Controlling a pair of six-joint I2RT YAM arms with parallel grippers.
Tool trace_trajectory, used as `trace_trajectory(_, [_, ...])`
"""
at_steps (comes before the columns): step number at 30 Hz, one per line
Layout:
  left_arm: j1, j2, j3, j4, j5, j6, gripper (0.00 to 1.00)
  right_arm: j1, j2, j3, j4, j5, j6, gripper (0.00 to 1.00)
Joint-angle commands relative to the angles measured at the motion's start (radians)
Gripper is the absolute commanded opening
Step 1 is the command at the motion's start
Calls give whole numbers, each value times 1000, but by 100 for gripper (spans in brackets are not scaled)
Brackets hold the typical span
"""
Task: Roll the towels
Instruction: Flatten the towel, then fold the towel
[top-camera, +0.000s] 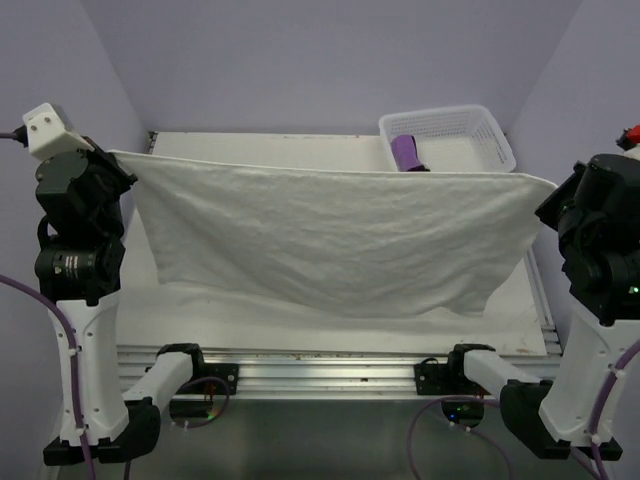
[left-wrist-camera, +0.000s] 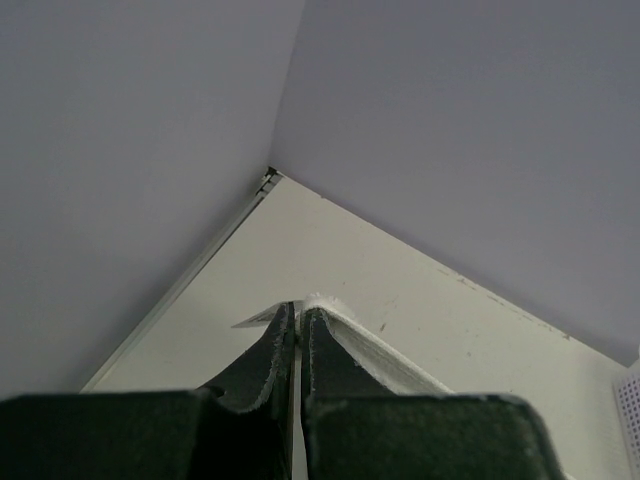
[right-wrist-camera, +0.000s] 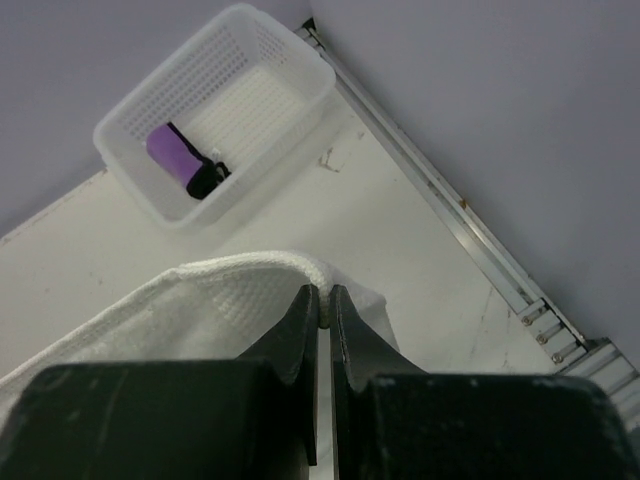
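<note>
Lavender walls (top-camera: 300, 60) box in a white table (top-camera: 220, 325), with a white basket (top-camera: 470, 112) at the far right corner. White towel (top-camera: 330, 240) is up off the surface, stretched wide between both arms: top edge taut, middle sagging, lower hem appears to reach the table. Left gripper (left-wrist-camera: 297, 310) is pressed together, pinching the towel's top left corner. Right gripper (right-wrist-camera: 322, 295) is clamped the same way on the top right corner, cloth edge showing between the fingers. Holding by two corners likely spreads it square before laying it flat for rolling. Purple towel (right-wrist-camera: 172, 152) lies inside the basket and looks already rolled, so that one is judged done; white one not yet rolled. Next move probably calls for lowering both ends evenly to avoid wrinkles. Risk: a corner slipping out of such a thin pinch
</note>
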Motion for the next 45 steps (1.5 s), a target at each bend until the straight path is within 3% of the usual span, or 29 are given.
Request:
trace_trajectory(1, [12, 41, -83, 132, -29, 32, 0, -8, 36, -153, 50, 22, 12, 0])
trace_trajectory(11, [14, 237, -293, 367, 10, 12, 0, -8, 131, -439, 347, 86, 25, 0])
trace_trajectory(15, [15, 369, -272, 430, 23, 13, 0, -8, 184, -468, 437, 88, 27, 0])
trace_trajectory(21, [14, 449, -284, 517, 75, 7, 0, -8, 226, -538, 558, 111, -8, 0])
trace_trajectory(31, [14, 412, -480, 554, 87, 27, 0, -8, 154, -856, 658, 93, 13, 0])
trace_trajectory(37, [14, 360, -635, 565, 66, 25, 0, -8, 111, -940, 669, 61, 24, 0])
trace_trajectory(45, [14, 329, -663, 504, 17, 2, 0, -10, 62, -1017, 653, 57, 18, 0])
